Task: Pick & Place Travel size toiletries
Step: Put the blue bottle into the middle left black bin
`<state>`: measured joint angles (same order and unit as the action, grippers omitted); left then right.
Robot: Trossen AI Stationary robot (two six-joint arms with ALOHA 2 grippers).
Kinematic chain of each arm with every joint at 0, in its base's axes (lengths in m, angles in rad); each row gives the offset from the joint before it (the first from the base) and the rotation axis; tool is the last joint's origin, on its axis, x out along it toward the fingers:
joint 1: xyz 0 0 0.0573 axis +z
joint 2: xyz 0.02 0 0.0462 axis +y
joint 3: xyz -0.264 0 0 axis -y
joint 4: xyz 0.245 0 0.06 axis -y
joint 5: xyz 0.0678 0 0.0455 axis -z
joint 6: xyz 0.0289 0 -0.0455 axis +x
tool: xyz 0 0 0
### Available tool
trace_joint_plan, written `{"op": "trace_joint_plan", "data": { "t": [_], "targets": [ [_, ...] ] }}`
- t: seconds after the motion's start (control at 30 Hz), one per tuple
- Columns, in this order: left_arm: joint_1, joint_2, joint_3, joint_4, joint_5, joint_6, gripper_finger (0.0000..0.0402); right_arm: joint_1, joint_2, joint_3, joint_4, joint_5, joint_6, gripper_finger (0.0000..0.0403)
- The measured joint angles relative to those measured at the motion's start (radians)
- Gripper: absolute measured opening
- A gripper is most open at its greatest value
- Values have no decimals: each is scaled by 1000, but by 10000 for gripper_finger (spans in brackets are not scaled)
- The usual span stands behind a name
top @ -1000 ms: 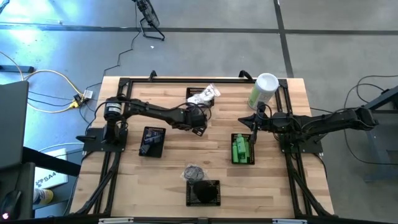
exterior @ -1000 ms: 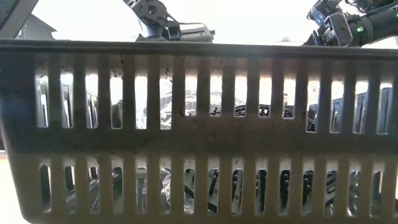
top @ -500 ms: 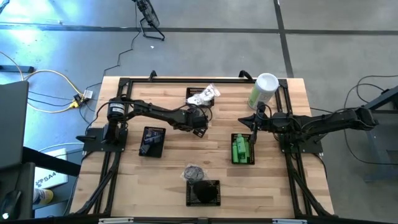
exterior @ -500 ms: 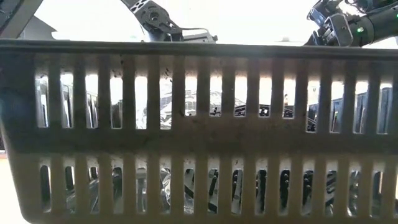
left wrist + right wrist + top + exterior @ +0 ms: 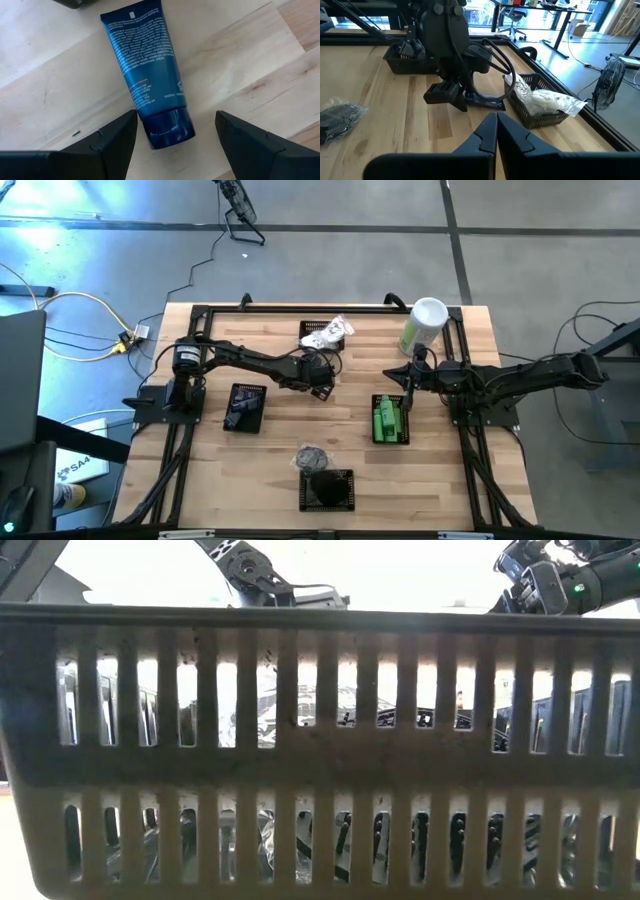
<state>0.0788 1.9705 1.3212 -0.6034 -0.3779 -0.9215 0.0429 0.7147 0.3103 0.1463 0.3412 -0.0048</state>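
Left end effector sits near tabletop centre, low over a blue tube lying flat on the wood. Fingers spread wide, one on each side of the tube's cap end, not touching it (the wrist view shows clear wood between each finger and the cap). From the right wrist view the same tube lies just under that end effector, beside the basket of white packets.

Right end effector is at 3 o'clock of centre, above the far edge of the basket of green bottles; fingers pressed together with nothing between them.

Tabletop layout, clock face from centre, 12 at the far edge:
- 12: white packets basket.
- 2: pale-green canister with white lid.
- 9: basket of dark items.
- 6: black mesh basket, with a loose clump of dark pieces just beyond it.

Low view is filled by a slatted basket wall.
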Motion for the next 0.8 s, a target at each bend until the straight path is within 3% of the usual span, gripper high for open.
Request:
{"op": "trace_joint_plan", "data": {
  "t": [0.67, 0.8],
  "targets": [
    [0, 0, 0, -1, -2, 0, 262, 0, 0, 0, 0, 0, 0, 4],
    [0, 0, 0, -5, -2, 0, 246, 0, 0, 0, 0, 0, 0, 4]
  ]
}}
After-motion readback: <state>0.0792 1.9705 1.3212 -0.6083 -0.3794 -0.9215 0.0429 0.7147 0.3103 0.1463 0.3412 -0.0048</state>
